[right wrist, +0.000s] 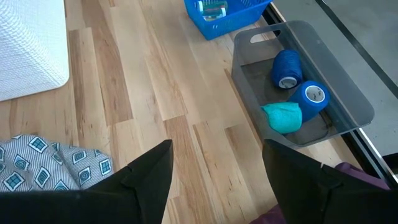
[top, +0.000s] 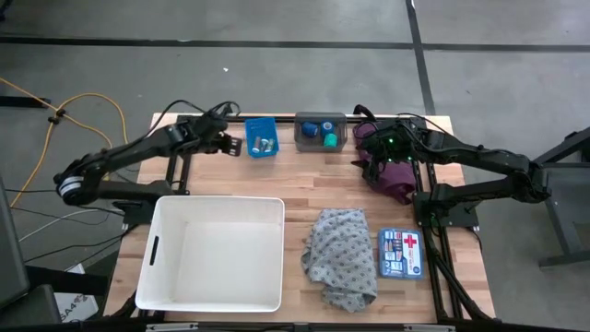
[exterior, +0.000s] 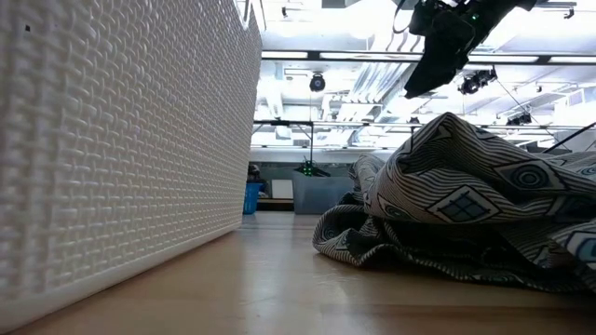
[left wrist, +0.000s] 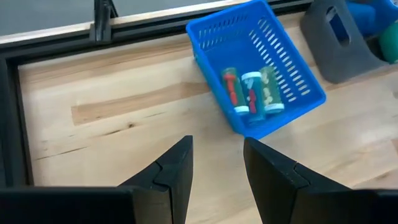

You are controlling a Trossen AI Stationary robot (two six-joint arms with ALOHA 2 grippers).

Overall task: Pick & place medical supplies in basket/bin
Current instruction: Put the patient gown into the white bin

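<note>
1. Take the white basket (top: 218, 251) as your landmark: it sits on the tabletop (top: 304, 184) with nothing visible inside, so by my reading nothing has been placed yet.
2. The grey patterned cloth (top: 341, 254) lies just beside the basket, on its right arm side.
3. The maroon cloth (top: 398, 177) is beyond that, well apart from the basket, under the right end effector (top: 377, 155), whose fingers stand apart and hold nothing in the wrist view.
4. The small grey bin (right wrist: 311, 93), far from the basket, holds blue and green tape rolls (right wrist: 297, 93).
5. The small blue bin (left wrist: 261, 62), just past the basket's far edge, holds the vials (left wrist: 252, 92). The left end effector (left wrist: 217, 165) hovers just short of it, fingers apart and empty.
6. You appear to be approaching a first pick; the next move likely calls for lowering the left fingers around one vial.
</note>
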